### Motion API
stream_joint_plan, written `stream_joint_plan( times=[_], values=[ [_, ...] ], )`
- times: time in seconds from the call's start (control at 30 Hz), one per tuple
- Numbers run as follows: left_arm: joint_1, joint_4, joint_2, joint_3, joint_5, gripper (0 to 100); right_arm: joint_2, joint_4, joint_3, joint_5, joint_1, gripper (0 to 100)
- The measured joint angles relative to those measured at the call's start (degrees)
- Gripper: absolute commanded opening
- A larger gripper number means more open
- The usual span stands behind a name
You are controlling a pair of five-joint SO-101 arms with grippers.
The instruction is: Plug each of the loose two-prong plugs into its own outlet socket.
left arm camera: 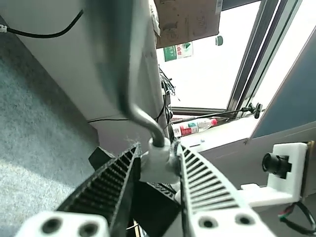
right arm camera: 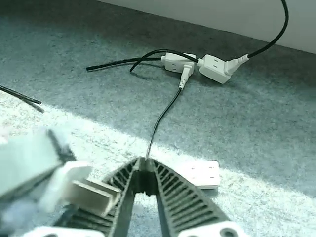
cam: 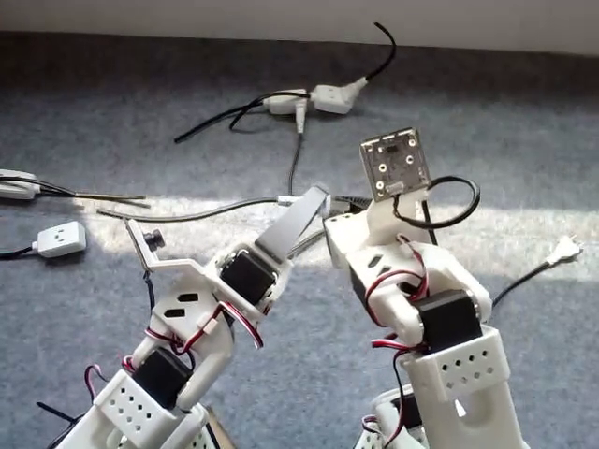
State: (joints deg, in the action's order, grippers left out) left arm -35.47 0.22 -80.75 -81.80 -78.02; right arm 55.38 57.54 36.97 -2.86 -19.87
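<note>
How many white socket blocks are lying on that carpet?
5. Two sockets lie together at the back; one socket at the left, another at the left edge; one near the right gripper. The arms may hide more.

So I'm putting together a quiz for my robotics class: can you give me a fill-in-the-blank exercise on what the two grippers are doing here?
1. The left gripper is shut on a small white ____.
2. The right gripper is shut on nothing; a thin ____ cord lies beyond its fingertips.
3. Close to the right gripper, a white outlet block lies flat on the grey ____.

Missing words: plug; black; carpet.
</note>
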Motion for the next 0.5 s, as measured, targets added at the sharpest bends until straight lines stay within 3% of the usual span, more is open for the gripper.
stream_joint_plan(
  times=[0.5],
  values=[
    [0.2,0.2,0.0,-0.8,0.1,1,-11.3,-0.1,-6.7,-0.9,3.4,0.8]
  ],
)
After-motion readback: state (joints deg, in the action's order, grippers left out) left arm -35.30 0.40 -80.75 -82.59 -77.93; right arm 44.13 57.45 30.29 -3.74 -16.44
